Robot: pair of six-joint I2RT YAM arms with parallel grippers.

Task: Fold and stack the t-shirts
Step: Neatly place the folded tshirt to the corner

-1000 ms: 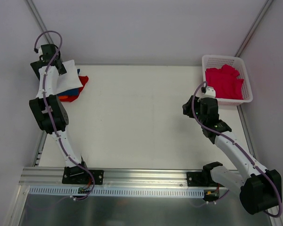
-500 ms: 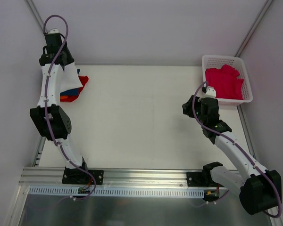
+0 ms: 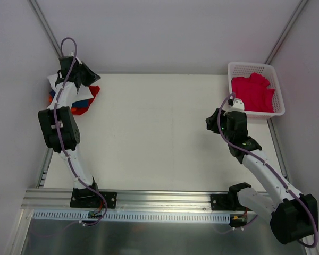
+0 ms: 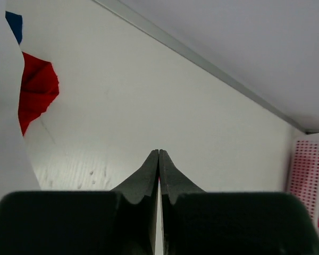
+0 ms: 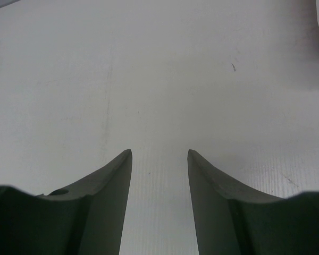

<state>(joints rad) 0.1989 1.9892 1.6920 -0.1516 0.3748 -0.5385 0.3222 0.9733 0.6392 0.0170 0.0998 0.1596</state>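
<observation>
Shirts lie in two places on the table [image 3: 159, 133]. At its far left corner is a small pile: the white t-shirt [image 4: 2, 138] lies uppermost, the orange-red t-shirt [image 4: 37, 90] pokes out from under its right side, and a corner of the navy blue t-shirt [image 4: 13, 24] shows between the two. The crimson-pink t-shirt [image 3: 252, 93] lies crumpled inside the white lattice basket [image 3: 248, 65] at the far right corner. The left gripper [image 4: 158, 154] is at the pile's right edge with its jaws pressed flat together, and nothing is caught between them (its wrist view shows only bare table past the tips, with the cloth off to the left). From above, the left arm covers much of the pile, so I cannot tell whether the arm touches the cloth. The right gripper [image 5: 159, 159] hangs over bare table just in front of the basket, its fingers [image 5: 117, 175] spread well apart, and it holds nothing.
</observation>
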